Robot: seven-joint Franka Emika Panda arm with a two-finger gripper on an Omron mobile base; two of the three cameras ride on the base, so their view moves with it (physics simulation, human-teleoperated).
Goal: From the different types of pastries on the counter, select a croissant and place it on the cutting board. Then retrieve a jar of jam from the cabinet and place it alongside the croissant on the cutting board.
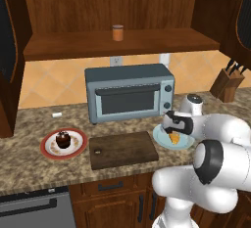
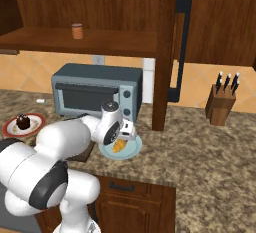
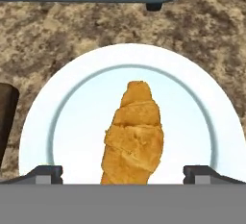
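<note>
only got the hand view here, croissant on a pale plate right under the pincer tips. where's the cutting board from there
Observer: The cutting board lies on the counter right beside the croissant's plate, on the robot's left, in front of the toaster oven.
Operator: anything lying on the board
Observer: No, its top is bare.
Operator: and the jam
Observer: The jar of jam stands on the open cabinet shelf above the toaster oven.
Operator: other pastry near me?
Observer: A chocolate cake sits on a red-rimmed plate past the far end of the board; the pincer is open over the croissant.
</note>
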